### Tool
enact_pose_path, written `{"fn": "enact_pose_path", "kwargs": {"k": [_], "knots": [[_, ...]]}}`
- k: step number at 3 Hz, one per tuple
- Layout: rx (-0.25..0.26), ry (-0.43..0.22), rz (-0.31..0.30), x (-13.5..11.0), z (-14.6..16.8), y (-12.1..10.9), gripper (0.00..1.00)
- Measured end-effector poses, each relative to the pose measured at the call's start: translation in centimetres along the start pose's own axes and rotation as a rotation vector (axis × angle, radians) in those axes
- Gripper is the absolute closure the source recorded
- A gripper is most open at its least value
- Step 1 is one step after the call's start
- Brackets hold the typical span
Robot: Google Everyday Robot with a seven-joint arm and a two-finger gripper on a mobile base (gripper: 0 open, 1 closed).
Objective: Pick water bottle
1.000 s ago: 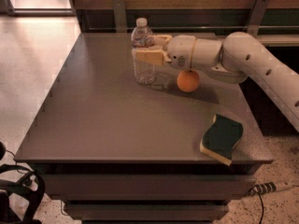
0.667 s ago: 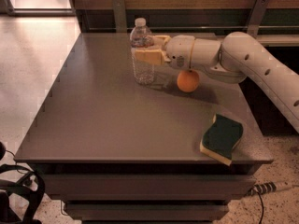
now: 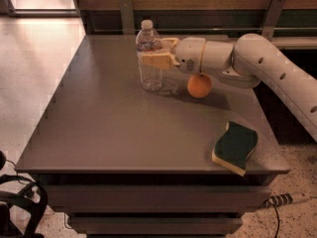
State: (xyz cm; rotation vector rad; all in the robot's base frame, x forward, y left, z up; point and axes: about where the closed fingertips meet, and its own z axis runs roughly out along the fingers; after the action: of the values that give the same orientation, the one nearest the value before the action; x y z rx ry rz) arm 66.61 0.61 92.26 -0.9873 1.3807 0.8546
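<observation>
One water bottle [image 3: 150,77], upright; the hand [image 3: 152,52] clasps its label band.

Orange [image 3: 199,86] sat on grey table [image 3: 99,133] just under the gripper [image 3: 152,52] at back, green-yellow sponge [image 3: 235,147] near front right corner.

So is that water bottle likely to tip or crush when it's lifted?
Probably tippy: the water bottle is tall, narrow and upright. Its clear ribbed wall may flex under pressure. The gripper is at its label height.
</observation>
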Motion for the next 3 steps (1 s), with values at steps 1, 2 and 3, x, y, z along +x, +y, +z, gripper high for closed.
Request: {"fn": "enact_pose_path", "kwargs": {"k": [1, 2, 3], "knots": [[-0.020, -0.012, -0.035, -1.7, -0.2, 0.7, 1.00], [-0.031, -0.023, -0.094, -4.3, -0.7, 1.4, 1.00], [-0.030, -0.025, -0.146, -6.9, -1.2, 1.9, 1.00]]}}
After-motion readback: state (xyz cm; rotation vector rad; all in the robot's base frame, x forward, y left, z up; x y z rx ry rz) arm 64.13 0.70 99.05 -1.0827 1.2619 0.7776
